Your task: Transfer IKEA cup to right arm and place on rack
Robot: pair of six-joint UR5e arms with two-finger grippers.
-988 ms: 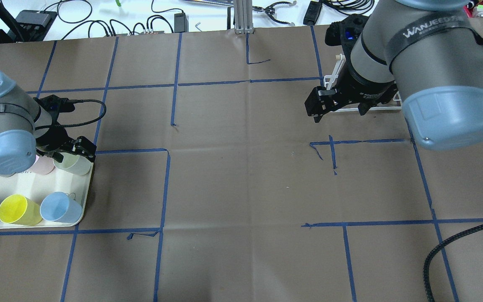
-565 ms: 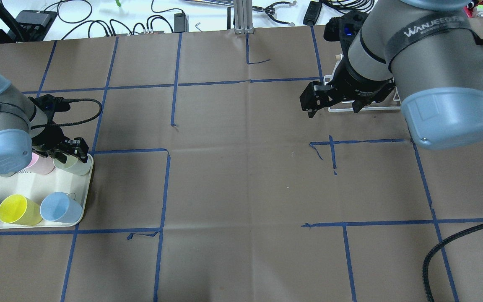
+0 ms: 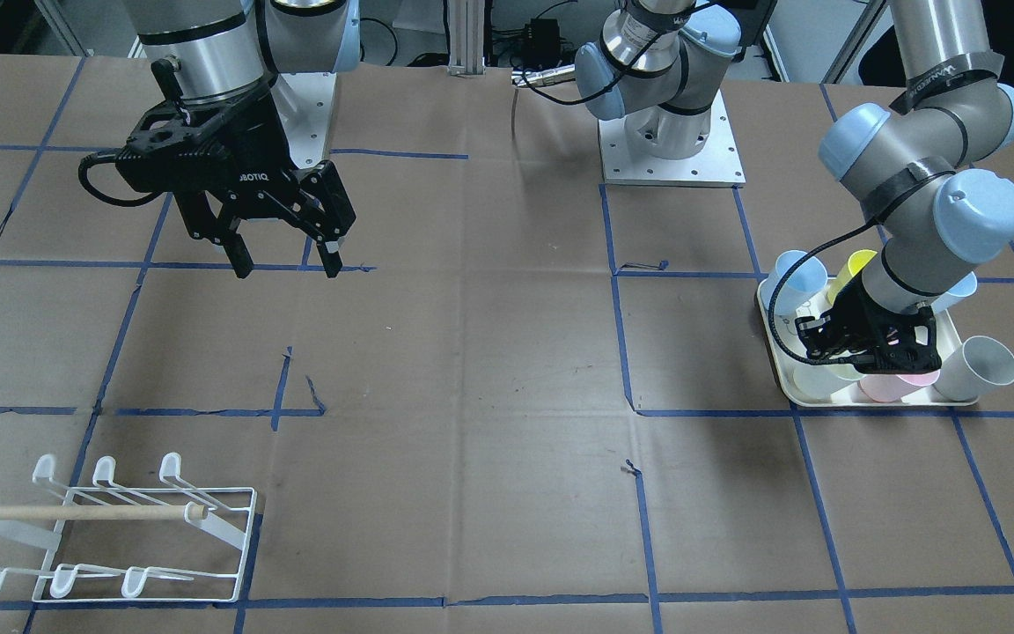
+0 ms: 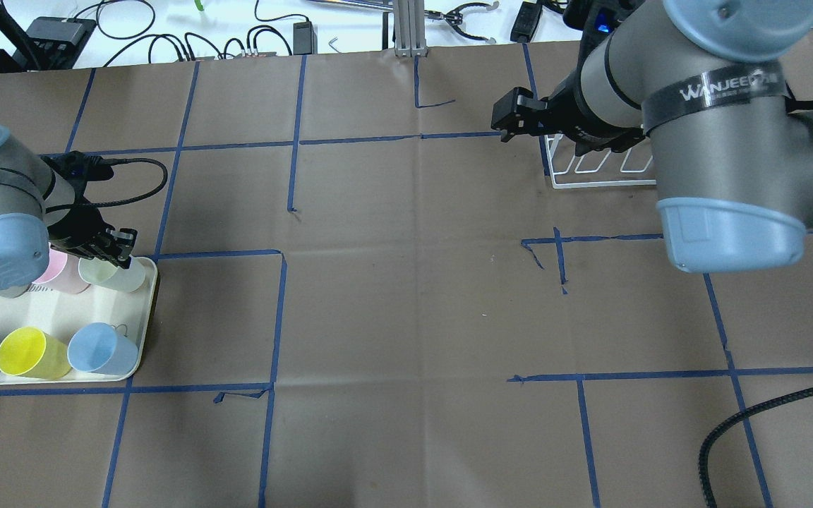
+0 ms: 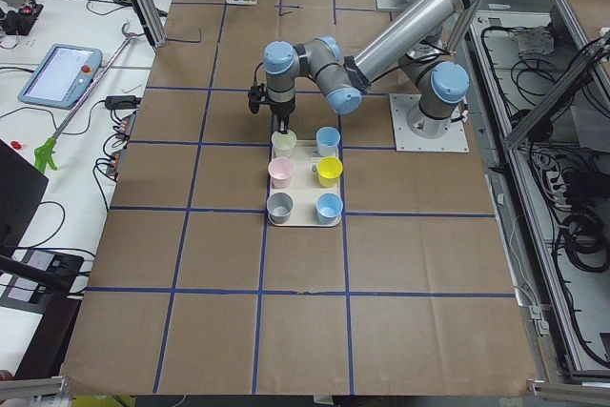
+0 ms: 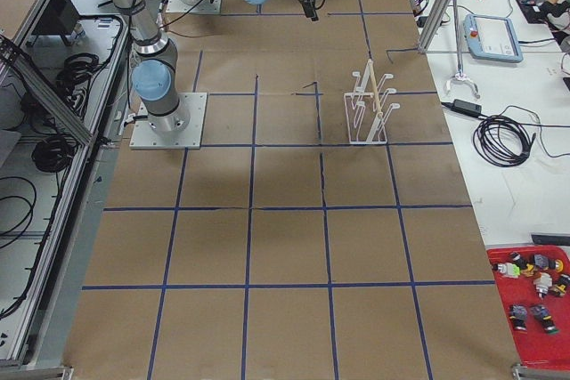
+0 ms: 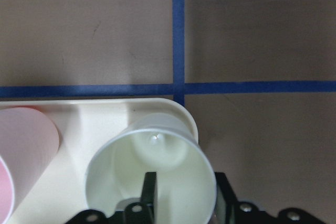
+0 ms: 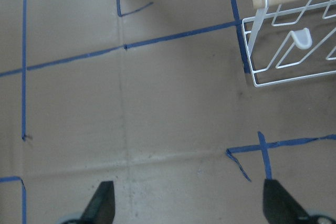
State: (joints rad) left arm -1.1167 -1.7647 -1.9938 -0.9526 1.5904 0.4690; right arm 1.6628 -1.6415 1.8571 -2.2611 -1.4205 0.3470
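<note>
Now, nearest at the lower left of the front-facing view, the rack (image 3: pixel 76 512) stands on the table (image 3: pixel 472 352) with its 6 prongs tilted up, so a cup can be hung on one mouth-down. Nothing is on it, so the task looks barely begun.

Farther in, at the middle right, sits the tray (image 4: pixel 61 321). The cup (image 7: pixel 157 150), pale green, stands mouth-up at the tray's corner beside a pink cup (image 7: pixel 21 156). The left gripper (image 7: pixel 185 195) is down on it. In the left wrist view 1 finger is inside the cup and the other just outside the rim, straddling the wall. I judge that this hold on the wall is chosen because it leaves the cup's body free for the other gripper at the hand-over. The jaws are closed and clamped on the wall.

Farthest, at the upper left, the right gripper (image 3: pixel 287 266) hangs above the table, fingers spread wide and nothing between them. It is well apart from both cup and rack and is still moving, ready to receive.
</note>
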